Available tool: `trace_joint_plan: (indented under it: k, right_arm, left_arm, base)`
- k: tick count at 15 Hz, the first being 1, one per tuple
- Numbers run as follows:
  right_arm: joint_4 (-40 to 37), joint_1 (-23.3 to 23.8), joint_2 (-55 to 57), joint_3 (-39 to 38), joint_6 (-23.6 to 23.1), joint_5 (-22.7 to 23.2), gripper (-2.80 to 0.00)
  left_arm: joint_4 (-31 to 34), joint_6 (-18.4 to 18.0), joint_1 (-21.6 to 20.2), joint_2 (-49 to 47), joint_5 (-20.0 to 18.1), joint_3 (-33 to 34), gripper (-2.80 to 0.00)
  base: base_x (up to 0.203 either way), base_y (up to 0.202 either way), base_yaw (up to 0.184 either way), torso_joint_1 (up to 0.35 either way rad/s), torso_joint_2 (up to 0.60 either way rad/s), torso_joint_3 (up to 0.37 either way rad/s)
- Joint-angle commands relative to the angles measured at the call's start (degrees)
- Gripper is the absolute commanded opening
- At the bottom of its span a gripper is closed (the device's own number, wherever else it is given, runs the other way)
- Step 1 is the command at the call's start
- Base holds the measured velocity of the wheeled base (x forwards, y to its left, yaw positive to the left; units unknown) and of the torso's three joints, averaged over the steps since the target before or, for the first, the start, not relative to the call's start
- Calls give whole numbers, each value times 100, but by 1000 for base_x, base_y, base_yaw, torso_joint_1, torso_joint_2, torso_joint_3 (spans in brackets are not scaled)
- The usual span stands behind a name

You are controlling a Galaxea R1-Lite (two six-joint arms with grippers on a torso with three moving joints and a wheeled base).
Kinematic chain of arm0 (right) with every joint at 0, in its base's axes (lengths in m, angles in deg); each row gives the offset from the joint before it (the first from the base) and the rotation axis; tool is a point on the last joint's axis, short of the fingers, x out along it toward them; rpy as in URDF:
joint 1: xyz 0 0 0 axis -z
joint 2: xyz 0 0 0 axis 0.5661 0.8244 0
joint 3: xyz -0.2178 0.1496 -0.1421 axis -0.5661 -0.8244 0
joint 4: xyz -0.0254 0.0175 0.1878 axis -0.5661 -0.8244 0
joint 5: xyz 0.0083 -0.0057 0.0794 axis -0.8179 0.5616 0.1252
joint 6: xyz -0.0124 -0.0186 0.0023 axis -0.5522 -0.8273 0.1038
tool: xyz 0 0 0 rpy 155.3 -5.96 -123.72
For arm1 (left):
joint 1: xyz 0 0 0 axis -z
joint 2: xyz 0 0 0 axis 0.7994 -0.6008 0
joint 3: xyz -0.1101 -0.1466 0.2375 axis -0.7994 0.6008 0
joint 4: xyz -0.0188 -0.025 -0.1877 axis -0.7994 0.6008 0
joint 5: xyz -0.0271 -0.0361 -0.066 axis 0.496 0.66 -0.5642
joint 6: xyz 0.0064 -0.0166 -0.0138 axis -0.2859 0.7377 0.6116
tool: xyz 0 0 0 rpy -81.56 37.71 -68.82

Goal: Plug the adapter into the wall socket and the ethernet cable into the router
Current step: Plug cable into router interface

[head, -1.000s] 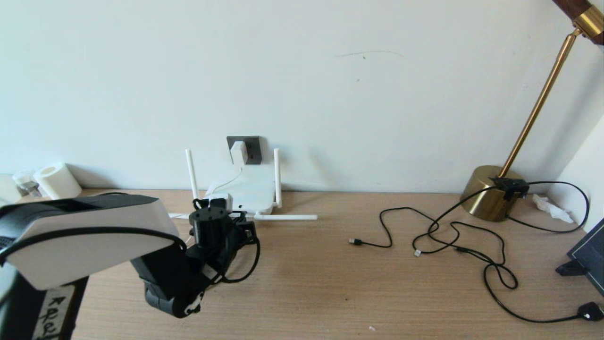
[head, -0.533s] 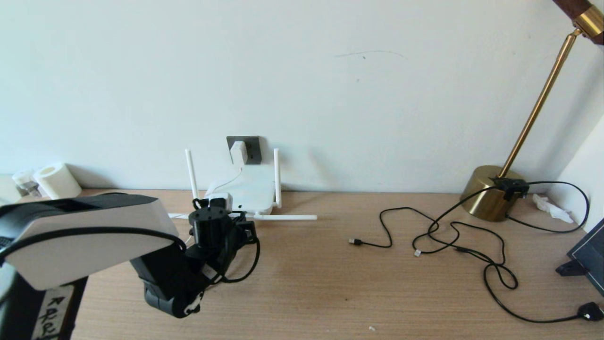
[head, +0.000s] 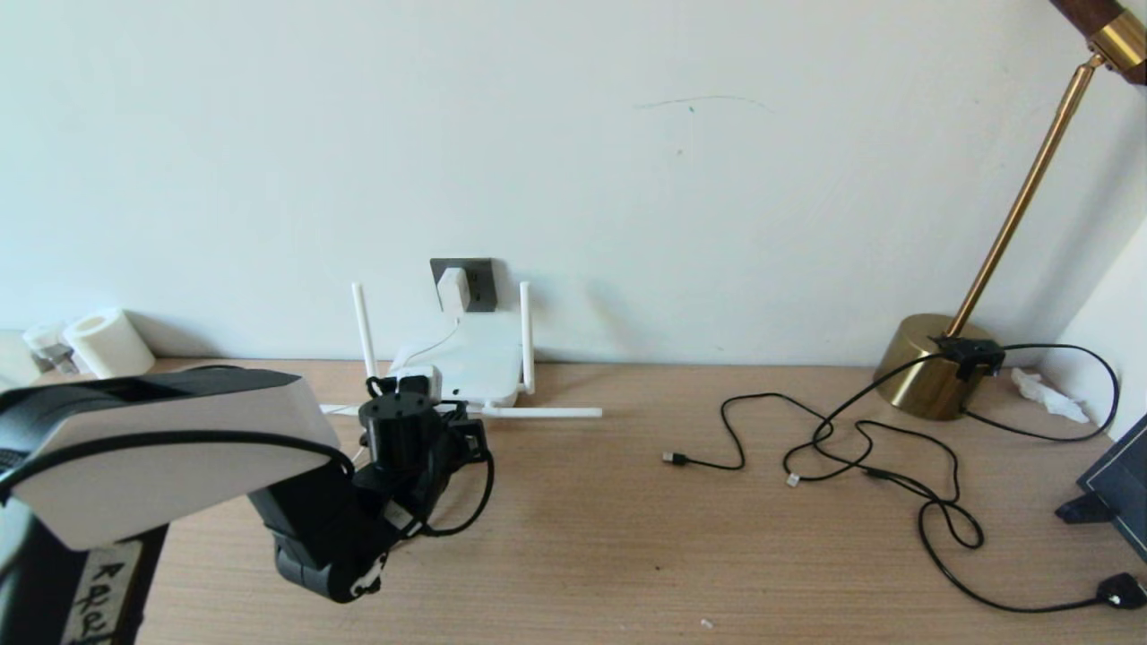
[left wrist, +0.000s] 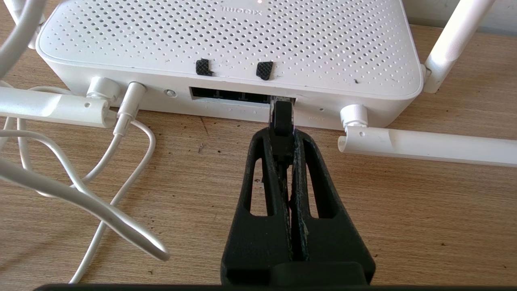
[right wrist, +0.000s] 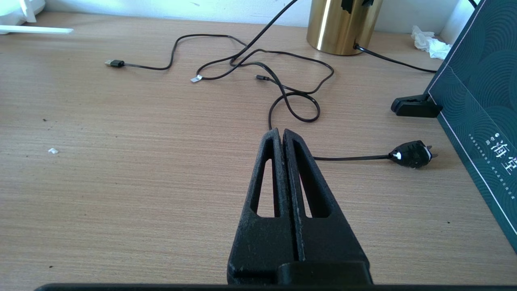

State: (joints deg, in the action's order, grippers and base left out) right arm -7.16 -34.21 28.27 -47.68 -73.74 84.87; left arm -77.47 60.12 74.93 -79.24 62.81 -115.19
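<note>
Two pincers show, and only the left one is at work. The left pincer (left wrist: 282, 135) is low over the counter (head: 627, 537), its fingers clamped on the black plug of the ethernet cable (left wrist: 281, 117). Straight ahead of its tips sits the router (left wrist: 226, 44), and the plug's front end is in the rightmost opening of the dark port row on the router's near face. Two of the router's antennas lie flat on the counter to either side of the pincer; the other two stand upright beyond it. Off to one side of the fingers a thin white cord loops over the counter. Past the router, on the wall, the adapter (head: 453, 288) sits in the wall socket (head: 475, 283). The right pincer (right wrist: 282, 135) hangs idle with its fingers pressed together, holding nothing, and thin black cords (right wrist: 250, 64) lie on the counter ahead of it.
</note>
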Motion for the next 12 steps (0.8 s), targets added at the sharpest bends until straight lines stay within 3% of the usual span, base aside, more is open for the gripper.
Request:
trace_joint_plan:
  k: [1,12]
  right_arm:
    - [4,0,0,0,-2,1,-280]
    - [-1,0,5,0,-2,1,-280]
  left_arm:
    - [-42,6,-6,-35,13,-15,-280]
    - [-42,-197,-191,-44,-119,-23,-280]
  base:
    - [0,0,0,0,0,0]
    - [0,0,0,0,0,0]
